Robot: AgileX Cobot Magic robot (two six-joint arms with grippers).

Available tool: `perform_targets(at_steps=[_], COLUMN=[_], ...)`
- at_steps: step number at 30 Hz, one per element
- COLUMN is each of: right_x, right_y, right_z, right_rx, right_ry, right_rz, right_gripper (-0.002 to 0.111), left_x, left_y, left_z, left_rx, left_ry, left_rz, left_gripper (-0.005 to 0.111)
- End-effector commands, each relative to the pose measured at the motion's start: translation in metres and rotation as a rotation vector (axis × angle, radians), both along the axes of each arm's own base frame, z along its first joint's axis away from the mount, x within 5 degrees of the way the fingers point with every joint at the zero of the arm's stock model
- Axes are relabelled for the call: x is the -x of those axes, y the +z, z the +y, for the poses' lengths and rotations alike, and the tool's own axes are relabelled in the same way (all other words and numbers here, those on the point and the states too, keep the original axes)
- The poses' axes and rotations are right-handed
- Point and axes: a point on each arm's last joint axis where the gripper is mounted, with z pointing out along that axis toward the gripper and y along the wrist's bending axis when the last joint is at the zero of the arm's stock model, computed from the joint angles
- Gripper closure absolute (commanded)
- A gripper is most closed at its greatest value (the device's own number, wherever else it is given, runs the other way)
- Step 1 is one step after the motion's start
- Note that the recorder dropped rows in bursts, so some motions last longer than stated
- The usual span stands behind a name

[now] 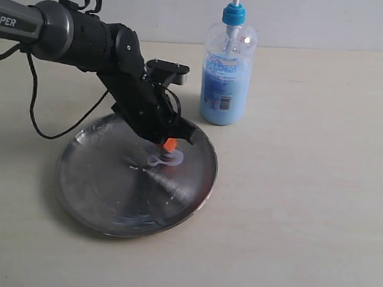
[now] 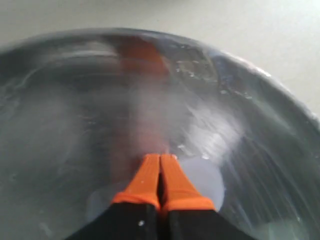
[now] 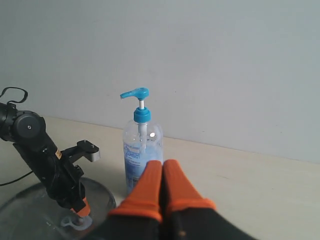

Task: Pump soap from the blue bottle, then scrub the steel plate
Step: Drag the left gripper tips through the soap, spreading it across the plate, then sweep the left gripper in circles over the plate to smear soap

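Note:
The steel plate [image 1: 99,196] lies on the table, left of centre. A pale blue soap blob [image 1: 166,159] sits on its right half. My left gripper [image 1: 170,145] is shut, its orange tips pressed down into that soap [image 2: 205,180] on the plate [image 2: 260,140]. The blue bottle [image 1: 226,79] stands upright just behind the plate's right rim. My right gripper [image 3: 161,164] is shut and empty, held in the air well back from the bottle [image 3: 142,150]; it is out of the exterior view. Smears streak the plate's surface.
A black cable [image 1: 39,120] trails from the left arm across the table behind the plate. The left arm's body [image 1: 87,37] leans over the plate's back rim. A pale wall rises behind the table.

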Motion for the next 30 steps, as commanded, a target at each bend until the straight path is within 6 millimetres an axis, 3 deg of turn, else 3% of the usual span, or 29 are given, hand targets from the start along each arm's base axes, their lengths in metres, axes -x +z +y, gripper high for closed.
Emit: perform_targets(at_steps=[1, 6, 17, 30], right_x=[0.001, 0.001, 0.001, 0.001], right_y=[-0.001, -0.001, -0.001, -0.001], right_z=[0.0, 0.0, 0.0, 0.0], right_rx=[-0.004, -0.004, -0.004, -0.004], right_ry=[0.002, 0.002, 0.002, 0.002], right_rz=[-0.003, -0.003, -0.003, -0.003], right_gripper=[0.108, 0.108, 0.108, 0.108], left_x=[0.003, 0.001, 0.011, 0.023], left_y=[-0.015, -0.015, -0.014, -0.013], left_z=[0.018, 0.026, 0.022, -0.011], left_rx=[-0.112, -0.122, -0.105, -0.047], left_ry=[-0.033, -0.019, -0.017, -0.044], left_rz=[0.078, 0.109, 0.205, 0.131], left_gripper=[0.107, 0.107, 0.107, 0.107])
